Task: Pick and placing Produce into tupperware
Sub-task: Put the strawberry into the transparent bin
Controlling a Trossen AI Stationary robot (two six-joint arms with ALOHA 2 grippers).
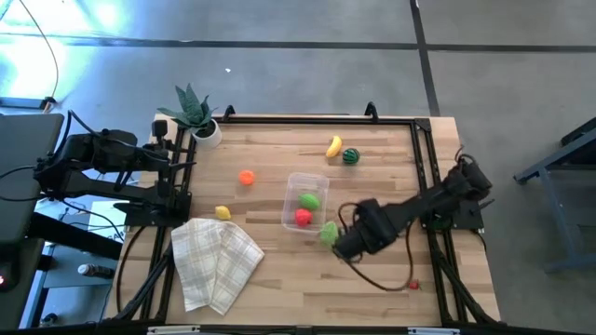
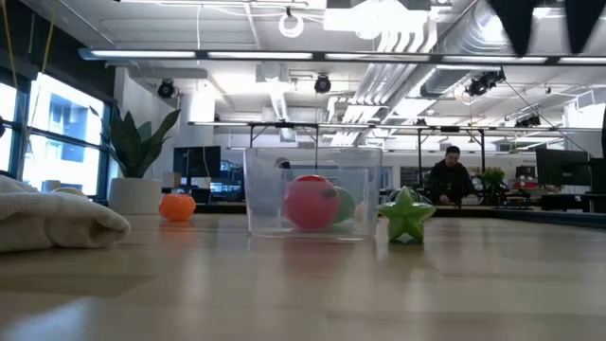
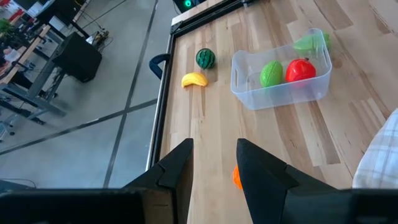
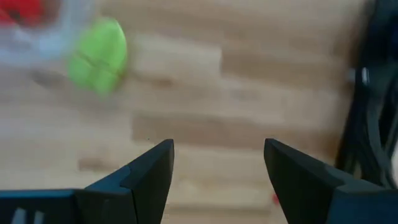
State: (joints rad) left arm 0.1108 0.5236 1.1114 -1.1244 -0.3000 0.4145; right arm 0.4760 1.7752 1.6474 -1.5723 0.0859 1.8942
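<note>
The clear tupperware (image 1: 296, 184) stands mid-table with a light green piece (image 1: 310, 200) and a red piece (image 1: 303, 218) lying on its floor. Another light green piece (image 1: 328, 233) rests on the wood just outside the tub's near right corner. A yellow piece (image 1: 333, 146) and a dark striped green one (image 1: 350, 156) lie near the far edge. An orange piece (image 1: 246, 177) and a second yellow one (image 1: 223, 212) lie left of the tub. My right gripper (image 4: 217, 149) hangs open, pointing down, beside the outside green piece (image 4: 98, 56). My left gripper (image 3: 214, 149) is open, raised at the table's left edge.
A checked folded cloth (image 1: 214, 262) lies at the near left. A potted plant (image 1: 194, 112) stands at the far left corner. A black frame rail (image 1: 424, 177) runs along the table's right side, and a small red thing (image 1: 413, 285) lies near it. A person (image 2: 451, 175) sits in the room behind.
</note>
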